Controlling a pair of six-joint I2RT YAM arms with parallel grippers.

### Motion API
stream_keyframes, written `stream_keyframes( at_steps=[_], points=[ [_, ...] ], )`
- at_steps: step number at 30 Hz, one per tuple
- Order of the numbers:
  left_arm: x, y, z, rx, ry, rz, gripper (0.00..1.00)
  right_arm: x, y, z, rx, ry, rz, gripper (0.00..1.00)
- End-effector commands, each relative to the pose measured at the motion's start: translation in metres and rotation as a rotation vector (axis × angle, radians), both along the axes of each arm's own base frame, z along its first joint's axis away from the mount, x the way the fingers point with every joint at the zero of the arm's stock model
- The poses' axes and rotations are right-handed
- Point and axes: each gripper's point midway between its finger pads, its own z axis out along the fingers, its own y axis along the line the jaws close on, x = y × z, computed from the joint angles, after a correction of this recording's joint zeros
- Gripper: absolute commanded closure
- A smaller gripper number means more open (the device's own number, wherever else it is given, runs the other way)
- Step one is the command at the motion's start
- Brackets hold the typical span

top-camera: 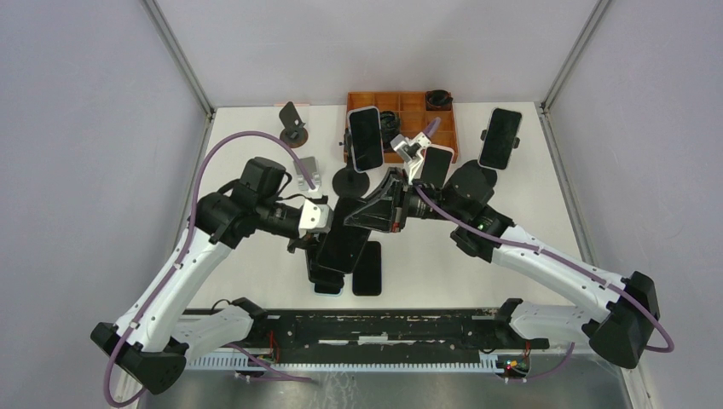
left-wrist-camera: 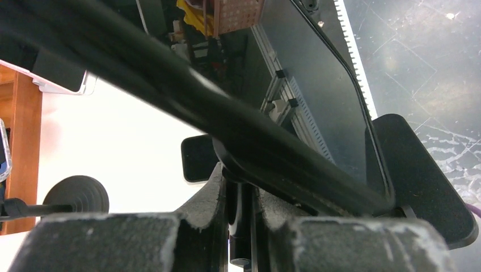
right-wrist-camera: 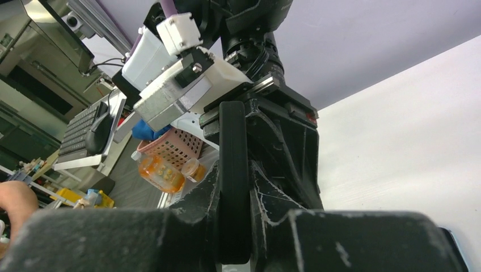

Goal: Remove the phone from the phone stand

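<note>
A dark phone (top-camera: 345,237) is held tilted above the table's middle. My right gripper (top-camera: 368,213) is shut on its upper edge; in the right wrist view the phone's thin black edge (right-wrist-camera: 232,153) stands between the fingers (right-wrist-camera: 193,209). My left gripper (top-camera: 305,239) is shut on the black phone stand (left-wrist-camera: 420,170), gripping a thin black part of it (left-wrist-camera: 248,221) beneath the phone. In the left wrist view the phone's dark screen (left-wrist-camera: 317,85) lies against the stand's cradle. In the top view the stand is mostly hidden under the phone.
Another dark phone (top-camera: 368,268) lies flat near the front edge. Phones on stands are at the back (top-camera: 365,139), (top-camera: 435,166) and back right (top-camera: 500,138). An orange tray (top-camera: 409,102) and an empty stand (top-camera: 292,123) sit at the back.
</note>
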Motion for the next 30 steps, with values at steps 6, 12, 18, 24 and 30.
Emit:
stream_keyframes(
  at_steps=[6, 12, 18, 24, 30],
  points=[
    [-0.014, 0.009, 0.006, 0.005, -0.157, -0.115, 0.98, 0.029, -0.064, 0.065, 0.002, -0.137, -0.125, 1.00],
    [-0.012, 0.012, 0.009, 0.007, -0.225, -0.122, 0.98, 0.035, -0.086, -0.046, -0.270, -0.021, -0.173, 1.00],
    [-0.011, 0.012, 0.017, -0.003, -0.255, -0.123, 0.98, 0.038, -0.103, -0.178, -0.500, 0.178, -0.192, 1.00],
    [-0.010, 0.013, 0.020, -0.003, -0.266, -0.116, 0.98, 0.041, -0.102, -0.241, -0.609, 0.278, -0.144, 1.00],
    [-0.010, 0.013, 0.019, 0.000, -0.265, -0.117, 0.98, 0.054, -0.096, -0.279, -0.692, 0.351, -0.118, 1.00]
  ],
)
